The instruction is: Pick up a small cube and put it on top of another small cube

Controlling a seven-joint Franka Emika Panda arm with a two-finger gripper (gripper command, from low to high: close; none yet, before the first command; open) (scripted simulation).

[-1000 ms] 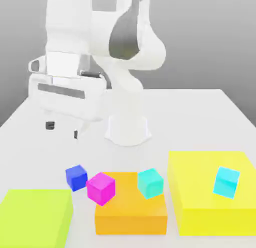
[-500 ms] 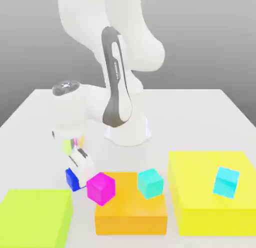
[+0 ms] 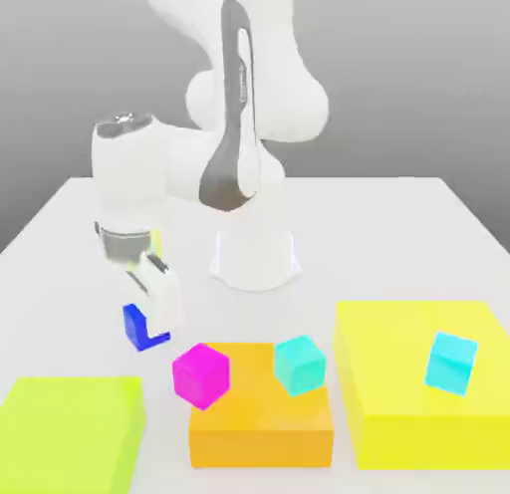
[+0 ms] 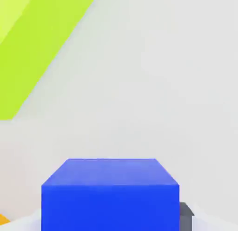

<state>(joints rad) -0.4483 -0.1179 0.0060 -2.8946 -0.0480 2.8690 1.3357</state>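
My gripper point(image 3: 149, 321) is shut on the small dark blue cube point(image 3: 133, 323), which hangs a little above the white table at the exterior view's left. In the hand view the same blue cube point(image 4: 110, 193) sits between my fingers, with table below it. A magenta cube point(image 3: 200, 374) and a teal cube point(image 3: 300, 365) rest on the orange block point(image 3: 261, 419). A second teal cube point(image 3: 451, 362) stands on the yellow block point(image 3: 423, 380).
A lime-green block point(image 3: 68, 431) lies at the exterior view's front left, also seen as the lime-green block point(image 4: 35, 41) in the hand view. The arm's white base point(image 3: 255, 255) stands at the table's middle back.
The arm came down onto the blue cube, the gripper shut on it, and the cube has since risen off the table and shifted slightly away from the orange block.
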